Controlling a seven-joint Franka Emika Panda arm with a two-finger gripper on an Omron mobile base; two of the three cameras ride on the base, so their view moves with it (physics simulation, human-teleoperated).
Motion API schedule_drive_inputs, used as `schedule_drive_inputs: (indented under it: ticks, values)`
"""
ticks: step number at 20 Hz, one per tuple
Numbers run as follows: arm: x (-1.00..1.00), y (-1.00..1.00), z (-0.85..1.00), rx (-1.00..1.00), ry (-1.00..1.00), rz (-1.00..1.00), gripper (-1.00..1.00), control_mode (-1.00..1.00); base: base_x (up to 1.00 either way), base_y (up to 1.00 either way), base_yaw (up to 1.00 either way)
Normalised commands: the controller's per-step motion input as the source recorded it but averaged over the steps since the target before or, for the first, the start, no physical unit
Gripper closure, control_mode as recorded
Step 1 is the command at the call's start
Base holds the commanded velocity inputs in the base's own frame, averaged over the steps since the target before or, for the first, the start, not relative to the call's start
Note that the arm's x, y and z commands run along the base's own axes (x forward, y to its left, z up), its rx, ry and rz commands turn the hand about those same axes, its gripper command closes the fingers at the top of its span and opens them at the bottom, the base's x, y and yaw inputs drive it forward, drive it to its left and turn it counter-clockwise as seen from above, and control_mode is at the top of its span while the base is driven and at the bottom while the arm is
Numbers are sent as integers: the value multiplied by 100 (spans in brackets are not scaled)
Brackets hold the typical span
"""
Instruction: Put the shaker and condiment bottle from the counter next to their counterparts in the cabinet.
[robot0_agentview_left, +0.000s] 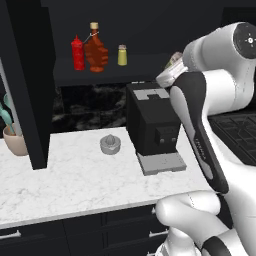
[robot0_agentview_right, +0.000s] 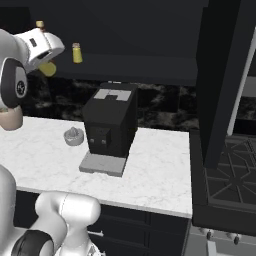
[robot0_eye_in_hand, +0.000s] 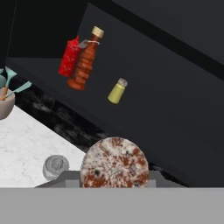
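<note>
Firstly, we recorded the gripper (robot0_agentview_right: 45, 61) raised high above the desk (robot0_agentview_left: 75, 185), level with the cabinet (robot0_agentview_left: 32, 75) shelf, and clenched on the shaker (robot0_agentview_right: 48, 68).

1. Held item. In the right base view the shaker appeared as a small yellow-olive body hanging just below the white hand. In the hand view we saw it end-on: a round, pale cap face mottled with rust-red speckles, seated between the finger tips.

2. Shelf contents. Three items stood upright in a row on the dark shelf.
- The red squeeze bottle (robot0_agentview_left: 77, 52) stood at the left: slim, bright red, with a pointed nozzle.
- The condiment bottle (robot0_agentview_left: 95, 50) stood just beside it, touching or nearly so. It was tall, orange-red and faceted, with a narrow neck, a yellowish cap and a small white tag at the neck.
- The shelf shaker (robot0_agentview_left: 122, 55) stood a little apart to the right: small, yellow, with a pale cap.

3. Desk contents. The white marble desk carried a black coffee machine (robot0_agentview_left: 152, 125), with a grey juicer (robot0_agentview_left: 110, 144) near its left side. A beige pot of utensils (robot0_agentview_left: 15, 140) stood at the far left, partly behind the cabinet's side panel.
</note>
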Motion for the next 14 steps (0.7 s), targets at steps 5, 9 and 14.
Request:
schedule_drive_inputs:
  ticks: [5, 9, 14]
  values:
    - [2, 5, -36, 0, -14, 3, 100, -100, 0, 0, 0]
    - [23, 10, -10, 0, -3, 1, 100, -100, 0, 0, 0]
    - [50, 21, 0, 0, 0, 0, 100, -100, 0, 0, 0]
